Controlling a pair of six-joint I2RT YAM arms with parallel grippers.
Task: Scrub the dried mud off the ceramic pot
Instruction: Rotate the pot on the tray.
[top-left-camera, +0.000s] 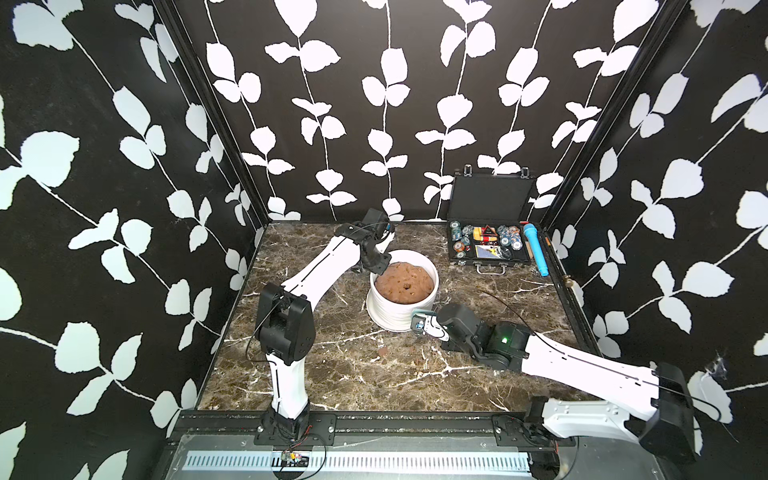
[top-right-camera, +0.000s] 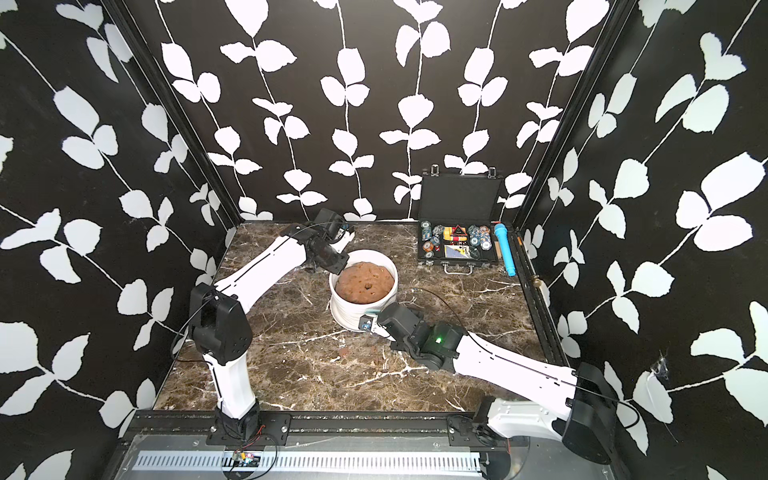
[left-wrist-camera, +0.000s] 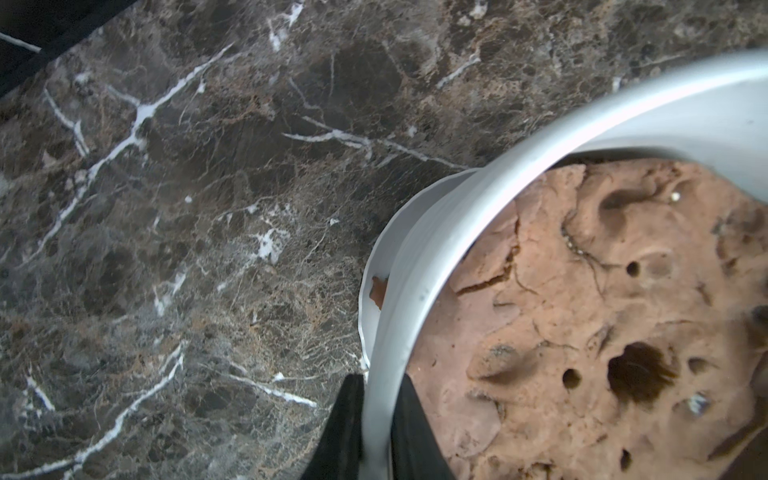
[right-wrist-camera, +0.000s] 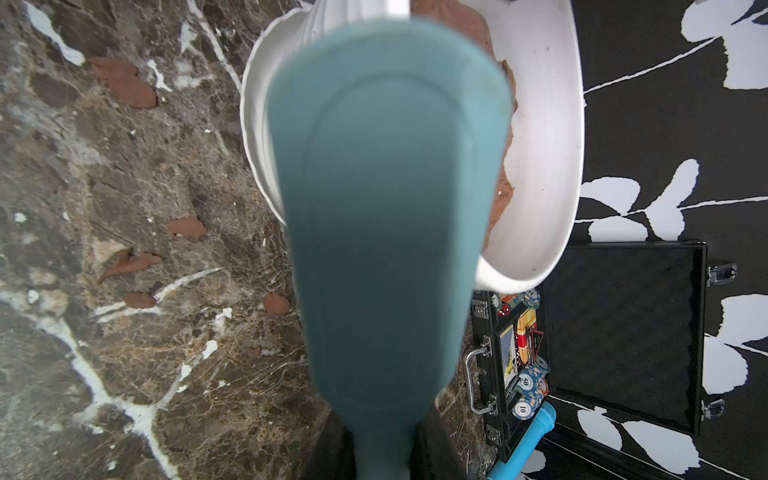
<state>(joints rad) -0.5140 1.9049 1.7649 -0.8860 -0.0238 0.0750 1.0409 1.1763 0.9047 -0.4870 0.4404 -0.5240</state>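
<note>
Pot: I see the ceramic pot (top-left-camera: 390, 316) upright mid-table (top-left-camera: 332, 374), holding a soil mound (top-left-camera: 405, 284).
Mud: dried mud (right-wrist-camera: 124, 83) flakes lie on the marble beside the pot; 1 blotch sits on its base lip.
Left gripper (left-wrist-camera: 380, 399): clamped astride the pot rim.
Right gripper (right-wrist-camera: 384, 449): mine, clenched on a teal scrubber (right-wrist-camera: 386, 208), its head at the pot wall.

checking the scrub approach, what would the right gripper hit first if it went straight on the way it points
The ribbed wall of the ceramic pot: the right gripper points at it, and the teal scrubber it holds would touch first. Whether it already touches is unclear.
</note>
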